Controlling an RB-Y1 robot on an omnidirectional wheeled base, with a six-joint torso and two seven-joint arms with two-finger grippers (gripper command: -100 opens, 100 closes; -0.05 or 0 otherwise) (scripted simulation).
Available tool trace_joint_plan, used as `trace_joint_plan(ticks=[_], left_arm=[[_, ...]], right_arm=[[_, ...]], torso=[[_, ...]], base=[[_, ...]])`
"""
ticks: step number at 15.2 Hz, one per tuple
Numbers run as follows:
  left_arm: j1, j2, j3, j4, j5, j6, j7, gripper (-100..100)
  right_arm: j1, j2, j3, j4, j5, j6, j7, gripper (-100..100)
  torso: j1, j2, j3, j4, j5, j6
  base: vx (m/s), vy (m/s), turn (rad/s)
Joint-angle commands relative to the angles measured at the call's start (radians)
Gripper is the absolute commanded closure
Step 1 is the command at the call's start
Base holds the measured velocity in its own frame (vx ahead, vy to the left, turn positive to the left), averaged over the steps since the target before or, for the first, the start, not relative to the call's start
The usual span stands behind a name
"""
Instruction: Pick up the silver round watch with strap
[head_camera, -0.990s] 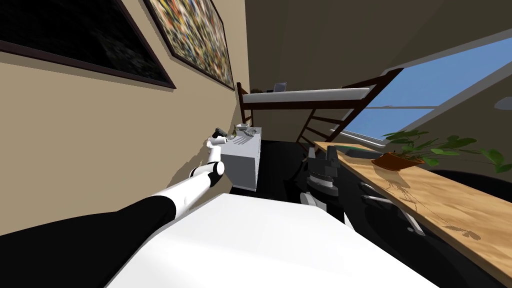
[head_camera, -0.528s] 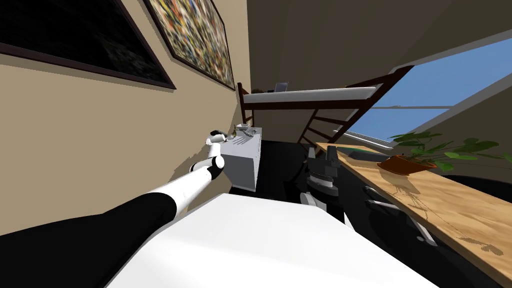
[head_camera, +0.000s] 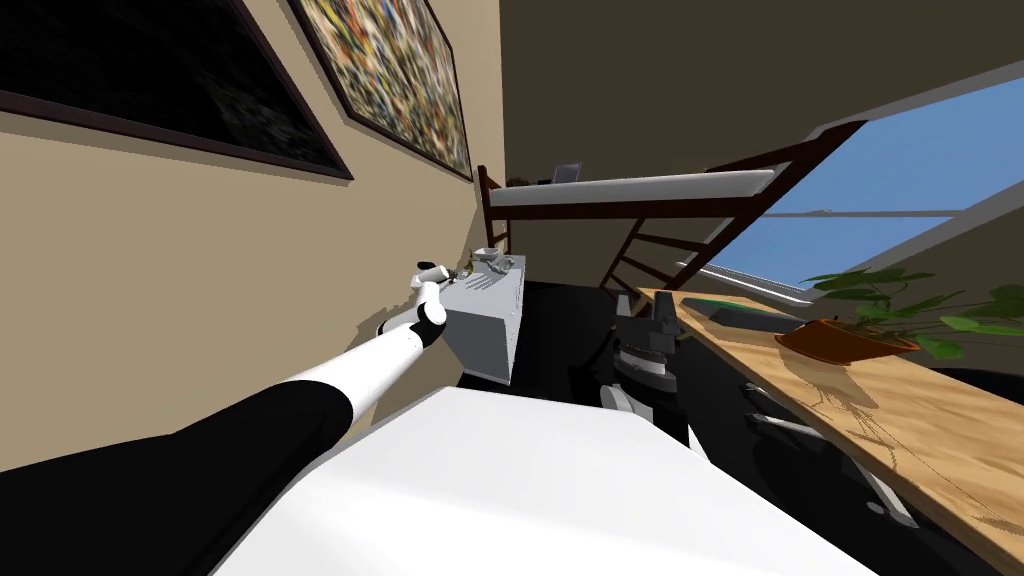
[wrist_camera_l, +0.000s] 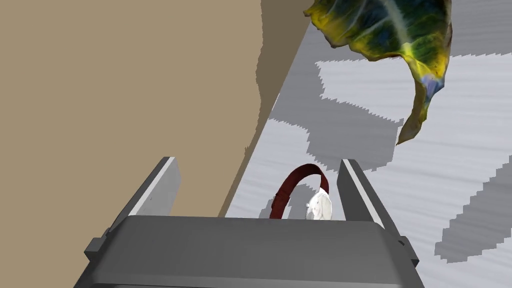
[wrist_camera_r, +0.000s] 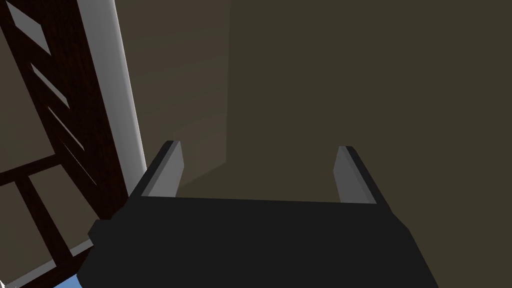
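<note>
Against the tan wall, on top of the grey cabinet (head_camera: 487, 322), the watch (wrist_camera_l: 318, 206) sits between your left claw's (wrist_camera_l: 257, 161) released fingers, its silver face close to one finger and its dark red strap arching up. Over the last second your arm has stretched forward and settled lower, so closing looks like the next move. A yellow-green leaf (wrist_camera_l: 390, 30) hangs beyond. Your right claw (wrist_camera_r: 257, 150) is released too, idle.

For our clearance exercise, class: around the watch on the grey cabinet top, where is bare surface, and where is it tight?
Bare grey top lies between the watch and the leaf. Tight: the tan wall close beside the watch.
</note>
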Motion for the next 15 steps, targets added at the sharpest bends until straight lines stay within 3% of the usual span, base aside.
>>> trace_joint_plan(ticks=[1, 5, 6, 7, 8, 9, 11, 12, 15], left_arm=[[-0.022, 0.006, 0.044, 0.044, 0.017, 0.041, 0.026, -100], [-0.040, 0.016, 0.104, 0.118, 0.041, 0.087, 0.056, -100], [-0.047, 0.029, 0.087, 0.126, 0.036, 0.061, 0.045, -100], [-0.022, 0.065, 0.089, 0.138, 0.068, 0.062, 0.045, -100], [-0.022, 0.065, 0.089, 0.138, 0.068, 0.062, 0.045, -100], [0.004, 0.100, 0.087, 0.142, 0.099, 0.061, 0.042, -100], [0.004, 0.100, 0.087, 0.142, 0.099, 0.061, 0.042, -100], [0.031, 0.131, 0.086, 0.146, 0.130, 0.060, 0.039, -100], [0.057, 0.170, 0.084, 0.149, 0.160, 0.059, 0.036, -100]], right_arm=[[0.000, 0.000, 0.000, 0.000, 0.000, 0.000, 0.000, 0], [0.000, 0.000, 0.000, 0.000, 0.000, 0.000, 0.000, 0], [0.000, 0.000, 0.000, 0.000, 0.000, 0.000, 0.000, 0], [0.000, 0.000, 0.000, 0.000, 0.000, 0.000, 0.000, 0], [0.000, 0.000, 0.000, 0.000, 0.000, 0.000, 0.000, 0], [0.000, 0.000, 0.000, 0.000, 0.000, 0.000, 0.000, 0], [0.000, 0.000, 0.000, 0.000, 0.000, 0.000, 0.000, 0], [0.000, 0.000, 0.000, 0.000, 0.000, 0.000, 0.000, 0], [0.000, 0.000, 0.000, 0.000, 0.000, 0.000, 0.000, 0]], torso=[[0.000, 0.000, 0.000, 0.000, 0.000, 0.000], [0.002, -0.001, 0.000, 0.000, 0.000, 0.000], [0.002, -0.001, 0.000, 0.000, 0.001, 0.000], [0.002, 0.000, 0.000, 0.000, 0.000, 0.000], [0.002, 0.001, 0.001, 0.000, 0.000, 0.001], [0.002, 0.002, 0.001, 0.000, 0.000, 0.001], [0.001, 0.004, 0.002, 0.001, 0.000, 0.001], [0.002, 0.004, 0.002, 0.001, 0.000, 0.000], [0.001, 0.004, 0.002, 0.001, 0.000, 0.001]], base=[[0.038, -0.021, 0.090], [0.041, -0.010, 0.074], [0.021, -0.005, 0.019], [0.004, -0.014, -0.189], [-0.007, -0.014, -0.198], [-0.016, -0.019, -0.256], [-0.016, -0.017, -0.141], [-0.014, -0.021, -0.192], [-0.011, -0.021, -0.224]])
